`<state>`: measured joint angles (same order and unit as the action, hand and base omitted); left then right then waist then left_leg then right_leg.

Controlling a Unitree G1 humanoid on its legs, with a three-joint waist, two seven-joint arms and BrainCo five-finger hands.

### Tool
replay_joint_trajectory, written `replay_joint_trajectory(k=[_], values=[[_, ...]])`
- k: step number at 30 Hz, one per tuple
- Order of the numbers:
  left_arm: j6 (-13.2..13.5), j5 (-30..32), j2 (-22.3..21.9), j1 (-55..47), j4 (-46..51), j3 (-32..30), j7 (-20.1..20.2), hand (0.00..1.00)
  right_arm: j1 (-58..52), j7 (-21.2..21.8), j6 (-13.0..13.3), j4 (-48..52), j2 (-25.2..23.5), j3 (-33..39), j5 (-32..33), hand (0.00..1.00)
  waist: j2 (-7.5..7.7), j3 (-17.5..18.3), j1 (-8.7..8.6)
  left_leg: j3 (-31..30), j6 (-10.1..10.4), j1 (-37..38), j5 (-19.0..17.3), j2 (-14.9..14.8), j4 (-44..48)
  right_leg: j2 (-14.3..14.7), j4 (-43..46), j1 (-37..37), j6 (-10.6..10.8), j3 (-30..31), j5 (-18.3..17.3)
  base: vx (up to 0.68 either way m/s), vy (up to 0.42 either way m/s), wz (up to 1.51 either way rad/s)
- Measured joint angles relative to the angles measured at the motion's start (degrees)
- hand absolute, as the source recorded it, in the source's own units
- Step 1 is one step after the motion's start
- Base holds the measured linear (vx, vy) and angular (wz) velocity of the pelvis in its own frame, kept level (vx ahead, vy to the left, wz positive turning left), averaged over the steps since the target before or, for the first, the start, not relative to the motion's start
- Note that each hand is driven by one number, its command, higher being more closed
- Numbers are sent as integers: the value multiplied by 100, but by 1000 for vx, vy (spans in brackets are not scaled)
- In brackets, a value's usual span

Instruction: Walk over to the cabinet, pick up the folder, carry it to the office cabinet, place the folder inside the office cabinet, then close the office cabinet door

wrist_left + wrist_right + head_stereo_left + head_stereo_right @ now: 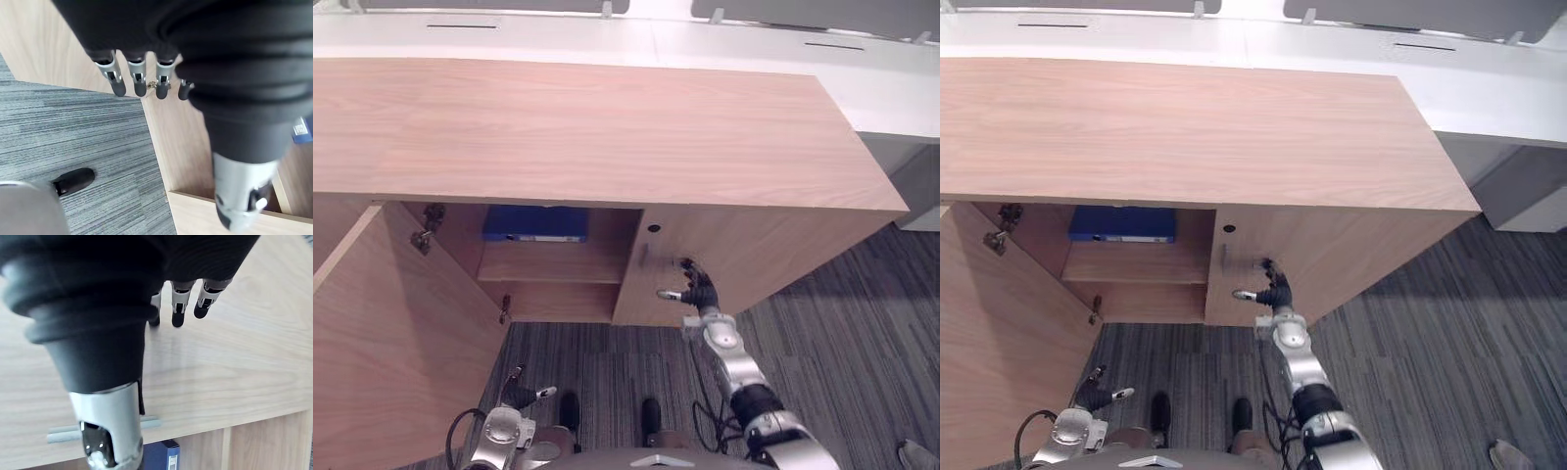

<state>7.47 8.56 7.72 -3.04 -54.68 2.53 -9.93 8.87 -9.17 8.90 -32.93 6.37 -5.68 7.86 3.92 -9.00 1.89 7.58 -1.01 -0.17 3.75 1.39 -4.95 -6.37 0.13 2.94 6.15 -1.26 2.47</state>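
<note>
A blue folder [534,223] lies flat on the upper shelf inside the wooden office cabinet [607,127], whose left door [391,343] stands swung open toward me. My right hand [698,289] is raised in front of the shut right door, just right of its small metal handle [644,257], fingers straight and holding nothing. In the right wrist view the fingers [178,308] point at the door panel, with the handle [102,428] and the folder [164,455] past the thumb. My left hand [517,395] hangs low by the open door, open and empty.
White desks [754,49] run along the back behind the cabinet. Grey striped carpet [842,333] covers the floor in front and to the right. The open door takes up the space at my left. A keyhole [653,228] sits at the top of the right door.
</note>
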Motion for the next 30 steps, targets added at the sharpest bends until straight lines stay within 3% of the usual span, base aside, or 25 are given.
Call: replay_joint_trajectory(k=[4, 13, 18, 21, 22, 23, 24, 25, 26, 27, 30], values=[[-9, -112, -2, -29, -3, -17, 21, 0, -767, 44, 2, -25, -184, 52, -260, 0, 9, -58, -123, 9, -51, 21, -88, 25, 3, -25, 567, 214, 51, 168, -378, 4, 4, -4], [-9, -470, -182, -99, -87, -250, 12, 0, -1081, 100, -175, -1863, -371, 655, -386, 0, -25, 74, -106, -470, -70, 172, -69, 81, 41, -54, 434, -178, 24, -186, -469, 125, -13, 26], [-7, -743, -325, -57, -107, -291, -37, 0, -1086, 55, -193, -2054, -355, 954, -386, 0, -165, 110, -192, -1090, -45, -46, -48, 138, 265, -75, 451, -370, -96, -711, -569, 32, -28, 63], [-15, -925, -395, -125, -106, -296, -116, 0, -956, 0, -256, -2214, -292, 1161, -386, 0, -314, 86, -155, -1189, 73, -259, 63, 140, 277, -117, 719, -226, -86, -1030, -763, -103, -37, 70], [-16, -999, -450, -170, -97, -459, -128, 0, -931, -18, -312, -2199, -243, 1176, -396, 0, -417, 131, -126, -1072, 218, -332, -236, 94, 183, -137, 835, -175, -121, -1215, -818, -144, -39, 46], [-18, -1035, -455, -176, -100, -518, -133, 0, -915, -22, -313, -2195, -255, 1214, -440, 0, -423, 186, -142, -915, 249, -324, -430, 92, 90, -180, 747, -182, -167, -1253, -849, -120, -9, 58], [-21, -1075, -472, -216, -115, -610, -139, 0, -931, -40, -310, -2206, -302, 1344, -507, 0, -277, 200, -193, -315, 78, -296, -622, 110, 398, -414, 648, -204, -188, -1368, -834, -32, 30, 44], [-19, -1083, -504, -222, -109, -671, -139, 0, -942, -62, -313, -2202, -282, 1393, -525, 0, -316, 214, -191, 43, 20, -343, -680, 63, 821, -452, 696, -230, -175, -1416, -850, 35, 35, 54], [-21, -1084, -572, -287, -107, -718, -143, 0, -1000, -146, -312, -2181, -181, 1469, -556, 0, -551, 276, -233, 467, 0, -273, -733, -152, 1169, -353, 789, -314, -124, -1554, -936, 68, 3, 56], [-30, -1095, -573, -357, -131, -746, -146, 0, -1033, -170, -350, -2209, -134, 1563, -558, 0, -610, 321, -284, 363, -53, -154, -660, -114, 915, -338, 886, -350, -105, -1670, -1006, 65, -19, 55], [-54, -1106, -539, -357, -123, -836, -219, 0, -1018, -215, -388, -2208, -224, 1629, -559, 0, -568, 360, -296, 26, -24, 207, -162, -16, 33, -286, 610, -541, -32, -1921, -825, 45, -11, 46]])
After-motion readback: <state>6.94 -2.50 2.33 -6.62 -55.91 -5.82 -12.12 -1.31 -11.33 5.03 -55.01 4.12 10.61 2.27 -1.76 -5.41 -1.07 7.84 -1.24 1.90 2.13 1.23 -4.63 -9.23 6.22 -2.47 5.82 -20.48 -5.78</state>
